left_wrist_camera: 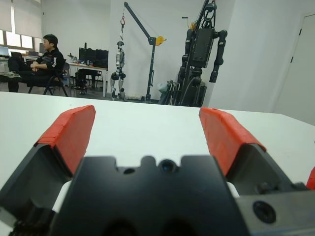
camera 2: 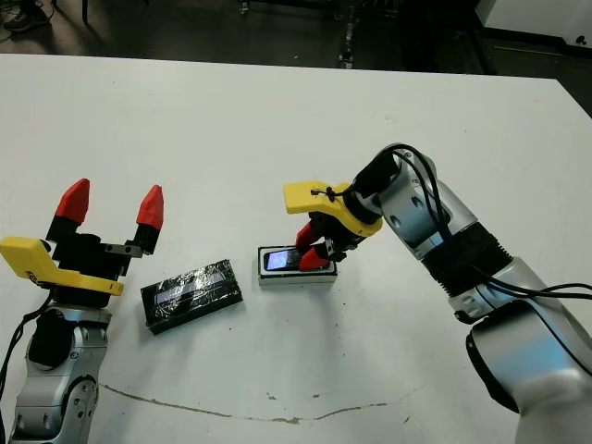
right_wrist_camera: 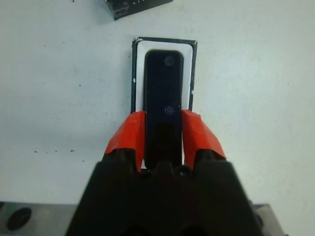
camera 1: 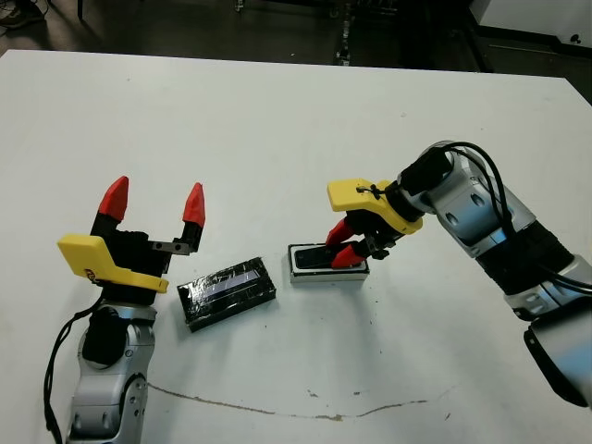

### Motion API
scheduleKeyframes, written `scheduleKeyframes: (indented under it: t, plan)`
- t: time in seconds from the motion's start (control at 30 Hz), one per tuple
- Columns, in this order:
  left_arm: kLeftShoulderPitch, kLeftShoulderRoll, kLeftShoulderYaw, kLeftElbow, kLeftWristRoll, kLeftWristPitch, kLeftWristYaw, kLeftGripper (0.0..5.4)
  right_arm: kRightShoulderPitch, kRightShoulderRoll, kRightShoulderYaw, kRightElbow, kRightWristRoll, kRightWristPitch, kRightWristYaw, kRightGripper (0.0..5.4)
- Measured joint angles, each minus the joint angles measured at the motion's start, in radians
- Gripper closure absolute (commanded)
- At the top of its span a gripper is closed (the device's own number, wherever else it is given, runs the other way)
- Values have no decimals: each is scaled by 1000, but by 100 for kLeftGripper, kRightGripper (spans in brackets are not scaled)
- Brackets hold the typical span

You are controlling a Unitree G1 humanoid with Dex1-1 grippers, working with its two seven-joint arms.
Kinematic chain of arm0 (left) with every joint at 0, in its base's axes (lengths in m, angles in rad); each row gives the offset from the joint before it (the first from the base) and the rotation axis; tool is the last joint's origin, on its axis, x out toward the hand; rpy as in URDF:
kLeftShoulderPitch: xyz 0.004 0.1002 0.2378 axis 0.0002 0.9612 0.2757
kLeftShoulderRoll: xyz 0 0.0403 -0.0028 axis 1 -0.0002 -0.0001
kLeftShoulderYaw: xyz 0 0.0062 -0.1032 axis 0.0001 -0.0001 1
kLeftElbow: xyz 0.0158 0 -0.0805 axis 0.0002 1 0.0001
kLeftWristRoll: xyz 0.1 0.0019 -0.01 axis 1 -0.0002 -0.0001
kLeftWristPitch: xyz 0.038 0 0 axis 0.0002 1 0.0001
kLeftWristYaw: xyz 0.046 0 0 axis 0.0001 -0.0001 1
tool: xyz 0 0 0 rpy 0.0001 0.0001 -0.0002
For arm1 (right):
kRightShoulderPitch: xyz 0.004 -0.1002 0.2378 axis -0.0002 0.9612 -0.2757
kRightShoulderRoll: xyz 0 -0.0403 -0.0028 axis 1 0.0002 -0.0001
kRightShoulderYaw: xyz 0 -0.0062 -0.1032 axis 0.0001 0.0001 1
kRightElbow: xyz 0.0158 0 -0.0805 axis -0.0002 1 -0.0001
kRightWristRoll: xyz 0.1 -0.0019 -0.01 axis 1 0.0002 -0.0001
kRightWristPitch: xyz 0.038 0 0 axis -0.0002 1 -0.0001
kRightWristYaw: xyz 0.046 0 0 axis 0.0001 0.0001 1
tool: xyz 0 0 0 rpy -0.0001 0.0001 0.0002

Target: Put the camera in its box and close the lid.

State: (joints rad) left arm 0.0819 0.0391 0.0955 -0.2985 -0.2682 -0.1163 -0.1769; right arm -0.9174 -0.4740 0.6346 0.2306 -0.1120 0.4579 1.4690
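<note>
Showing from right wrist and both eyes: camera (right_wrist_camera: 163, 105) inside box (right_wrist_camera: 139, 49).

Silver-grey jointed arms with black bands and looping black cables, yellow wrist brackets, black gripper bodies, left gripper (camera 1: 154, 205) and right gripper (camera 1: 340, 243) with red-tipped fingers

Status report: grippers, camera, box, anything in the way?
Right gripper shut on camera, over box. Left gripper open, empty. Lid beside box, off. Nothing in the way.
</note>
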Motion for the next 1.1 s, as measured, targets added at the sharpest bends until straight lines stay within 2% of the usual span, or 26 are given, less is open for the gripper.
scheduleKeyframes:
  t: [0.33,0.67,0.9,1.07,1.1]
  plan:
    - [6,-3,0,0,1,0,3,0,5,4,15,-54,-20,39,-8,371]
    - [6,-5,-2,0,1,0,4,0,32,15,-7,-84,-4,119,-28,371]
    - [7,-5,-3,0,2,0,4,0,75,15,-50,-105,25,136,-65,369]
    - [7,-5,-4,2,3,-2,4,0,91,18,-61,-119,47,93,-78,287]
    - [8,-5,-4,2,3,-2,4,0,92,18,-62,-118,52,60,-80,278]
